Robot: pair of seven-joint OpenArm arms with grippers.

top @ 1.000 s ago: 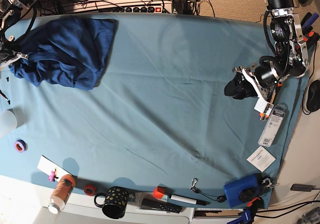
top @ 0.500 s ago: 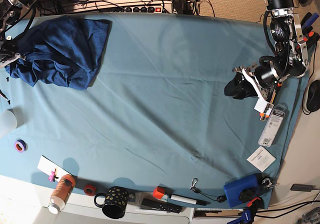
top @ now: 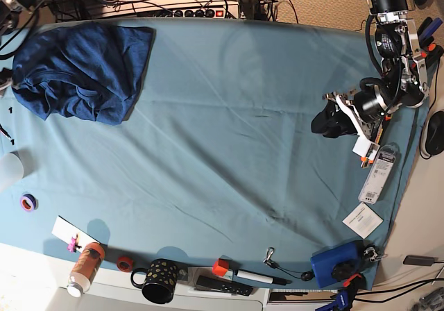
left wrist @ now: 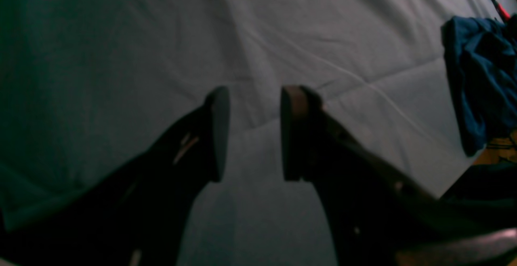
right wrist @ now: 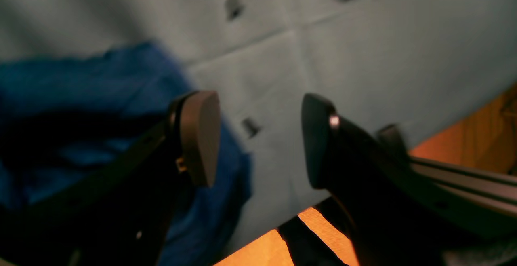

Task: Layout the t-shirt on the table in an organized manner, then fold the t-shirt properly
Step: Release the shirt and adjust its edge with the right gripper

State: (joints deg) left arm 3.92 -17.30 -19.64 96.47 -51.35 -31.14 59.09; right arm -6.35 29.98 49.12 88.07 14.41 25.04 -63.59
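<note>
Base view: t-shirt (top: 76, 71) lies bunched and crumpled at far corner of table (top: 229, 123), on side of right arm, no gripper touching it. Right wrist view: right gripper (right wrist: 258, 140) jaws apart, nothing between them; blue fabric beneath and beside one finger, table edge just beyond. Left wrist view: left gripper (left wrist: 252, 132) jaws parted, empty, hovering over bare wrinkled cloth, well apart from shirt. Black mug (top: 158, 280) stands at near edge.

Black tool (left wrist: 252, 134), rounded flat pads (left wrist: 220, 132)
</note>
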